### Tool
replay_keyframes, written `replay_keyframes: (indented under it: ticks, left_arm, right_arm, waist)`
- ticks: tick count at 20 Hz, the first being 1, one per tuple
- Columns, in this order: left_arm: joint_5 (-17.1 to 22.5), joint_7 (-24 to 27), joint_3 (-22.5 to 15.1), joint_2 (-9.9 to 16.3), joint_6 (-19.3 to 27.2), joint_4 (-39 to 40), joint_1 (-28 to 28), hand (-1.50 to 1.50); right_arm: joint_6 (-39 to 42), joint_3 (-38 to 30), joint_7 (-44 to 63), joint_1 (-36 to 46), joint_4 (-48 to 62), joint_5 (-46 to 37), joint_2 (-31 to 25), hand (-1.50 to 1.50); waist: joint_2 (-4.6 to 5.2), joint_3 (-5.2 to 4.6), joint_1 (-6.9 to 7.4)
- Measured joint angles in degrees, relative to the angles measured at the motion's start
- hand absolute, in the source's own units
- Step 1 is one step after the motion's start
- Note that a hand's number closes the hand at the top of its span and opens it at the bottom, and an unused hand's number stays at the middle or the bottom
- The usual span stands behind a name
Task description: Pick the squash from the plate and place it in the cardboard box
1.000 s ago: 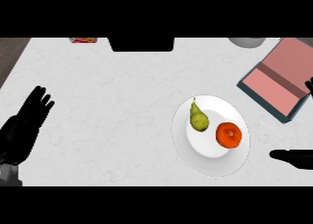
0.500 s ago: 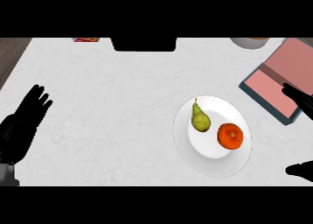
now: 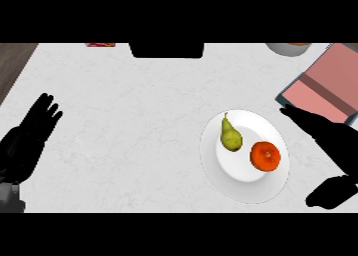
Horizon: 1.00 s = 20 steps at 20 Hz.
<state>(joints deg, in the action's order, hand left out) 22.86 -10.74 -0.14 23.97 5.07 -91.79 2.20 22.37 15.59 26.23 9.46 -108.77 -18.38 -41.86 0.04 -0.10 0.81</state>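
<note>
White plate [image 3: 245,187] right of centre on pale marble counter [image 3: 130,110]. On plate: small yellow-green squash [image 3: 230,136], pear-shaped, narrow neck pointing up-left, lying on plate's left half; round orange-red fruit [image 3: 265,156] just beside it on right half, apart from squash. Right hand [image 3: 331,137] in from right edge, fingers straight and stretched toward upper left, tip just beyond plate's upper right rim, holding nothing, not touching squash; thumb [image 3: 331,192] dark blob lower down, set well apart from fingers, just past plate's right edge. Cardboard box [image 3: 331,84] at upper right, tilted, pinkish interior with darker band, dark rim, near right hand's fingertips, partly cut by frame edge. Left hand [image 3: 27,142] at far left edge, open, fingers straight and slightly spread, pointing up, resting, well apart from plate. Grey forearm part [image 3: 6,197] below it at lower left corner. Along top edge: black rectangular object [image 3: 166,49] at centre, small red item [image 3: 101,44] to its left, pale bowl [image 3: 289,48] with something orange inside to its right, all partly cropped. Strip of dark wood floor [image 3: 8,62] at upper left beyond counter.
</note>
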Motion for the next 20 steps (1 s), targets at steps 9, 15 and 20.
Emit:
replay_keyframes:
  ticks: [9, 15, 20]
  left_arm:
    - [-1.0, -0.9, 2.7, -1.3, -1.9, -1.1, -0.9, 0.0]
    - [-2.7, -1.9, 3.9, -3.3, -3.1, -2.0, -1.8, 0.0]
    - [-5.2, -3.6, 3.8, -5.4, -2.3, -3.5, -0.7, 0.0]
  right_arm:
    - [8.3, 1.3, 9.1, 3.1, 2.4, -1.6, 7.3, -1.5]
    - [11.9, -1.0, 6.8, 2.3, 5.0, -5.5, 9.7, -1.5]
    - [13.1, -2.4, 4.4, 2.2, 5.9, -8.4, 12.8, -1.5]
  waist:
    - [-0.06, 0.08, -0.56]
    - [-0.06, 0.1, -0.66]
    - [-0.06, 0.1, -0.7]
